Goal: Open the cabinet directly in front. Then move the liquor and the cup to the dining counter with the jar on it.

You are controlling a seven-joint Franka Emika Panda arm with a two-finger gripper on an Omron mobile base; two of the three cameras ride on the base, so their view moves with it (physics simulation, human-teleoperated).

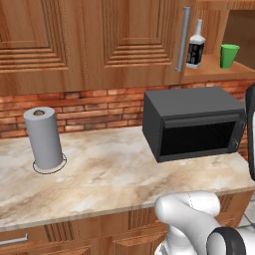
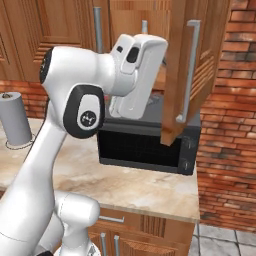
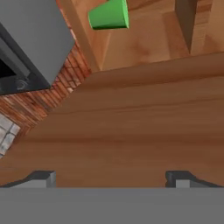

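Observation:
The cabinet point(image 1: 213, 67) stands open at the upper right, its door point(image 2: 175, 75) swung out over the microwave. On its shelf the black-labelled white liquor point(image 1: 195, 46) bottle stands upright, with the green cup point(image 1: 229, 56) to its right. My gripper point(image 3: 111, 179) is open, its fingertips point(image 3: 41, 178) far apart with nothing between them, close to a broad wooden panel of the cabinet. In the hand view the cup point(image 3: 109, 14) lies beyond that panel at the top. My white hand point(image 2: 136, 70) is raised just left of the open door. The dining counter and jar are out of view.
A black microwave point(image 1: 191, 122) sits on the marble worktop point(image 1: 109, 174) under the open cabinet. A grey paper-towel roll point(image 1: 45, 138) stands at the left. A brick wall point(image 2: 227, 125) closes the right side. The neighbouring cabinet doors point(image 1: 124, 40) are shut.

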